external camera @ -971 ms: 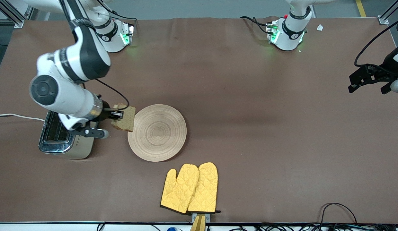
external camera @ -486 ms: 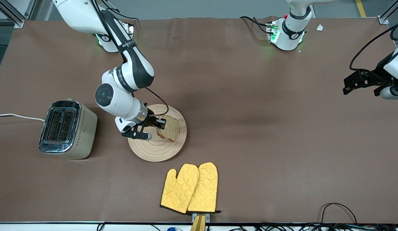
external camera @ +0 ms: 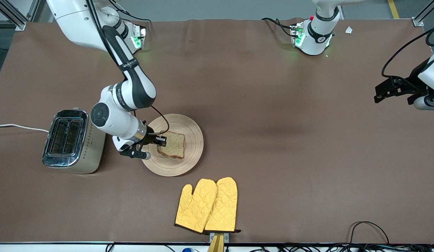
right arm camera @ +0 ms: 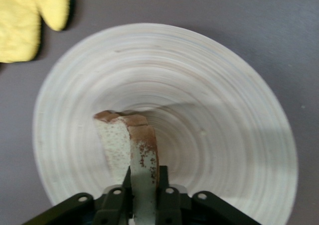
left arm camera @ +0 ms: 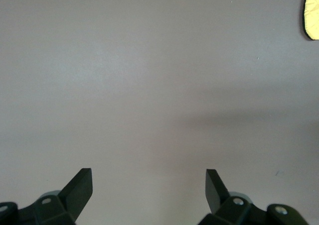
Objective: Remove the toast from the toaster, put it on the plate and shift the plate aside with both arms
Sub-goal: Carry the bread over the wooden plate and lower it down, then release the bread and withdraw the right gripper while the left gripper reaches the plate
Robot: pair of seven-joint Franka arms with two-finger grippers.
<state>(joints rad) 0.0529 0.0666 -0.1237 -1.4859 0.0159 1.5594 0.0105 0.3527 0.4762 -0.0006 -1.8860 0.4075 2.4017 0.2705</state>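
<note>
The round beige wooden plate (external camera: 194,134) lies on the brown table beside the toaster. The toast (external camera: 173,145), a brown speckled slice with a darker crust, is held nearly upright over the plate's middle. My right gripper (external camera: 161,140) is low over the plate's toaster-side part and is shut on the toast's edge. The right wrist view shows the toast (right arm camera: 119,138) pinched between the fingers of the right gripper (right arm camera: 144,177), with the plate (right arm camera: 224,110) under it. My left gripper (external camera: 395,90) waits open and empty over bare table at the left arm's end, and it shows open in the left wrist view (left arm camera: 149,185).
A silver two-slot toaster (external camera: 73,140) stands toward the right arm's end, its cord running off the table edge. Two yellow quilted oven mitts (external camera: 208,204) lie nearer the front camera than the plate; one also shows in the right wrist view (right arm camera: 25,21).
My right arm carried the toast from beside the toaster over the plate, then lowered it toward the plate, still nearly upright. The left arm barely moved.
</note>
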